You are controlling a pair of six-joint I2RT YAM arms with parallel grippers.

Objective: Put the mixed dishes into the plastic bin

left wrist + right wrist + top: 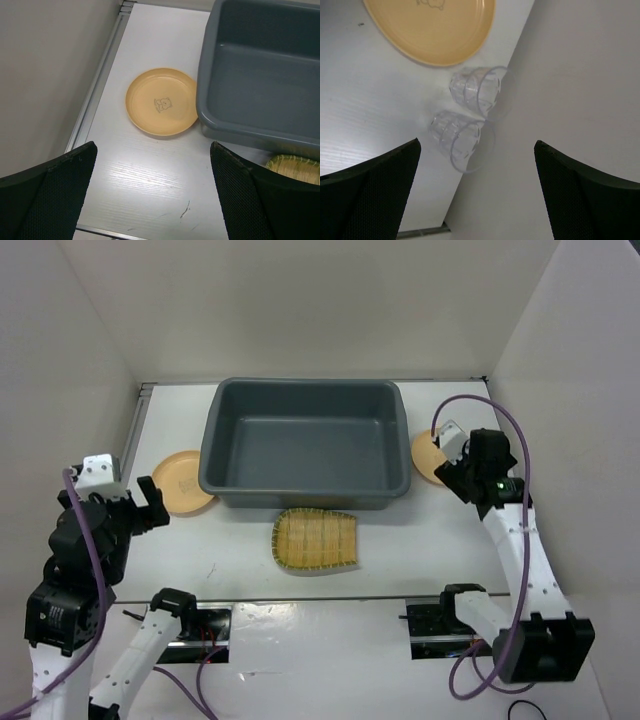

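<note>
White table [400, 570], white walls [300, 300]. Bin [300, 455] at 12 o'clock; plate [180, 483] at its 9, second plate [424, 456] at 3, tray [315, 540] at 6. Glasses [475, 90]: right wrist only. Left gripper [153, 147], right gripper [477, 144]: fingers apart, empty.

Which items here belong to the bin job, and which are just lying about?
Job: plastic bin, left plate, right plate, bamboo tray, glass nearest that plate, second glass.
Not job: purple cable, table.

Matt grey plastic bin [305, 445], woven bamboo tray [317, 540], clear ribbed glasses [474, 90].
</note>
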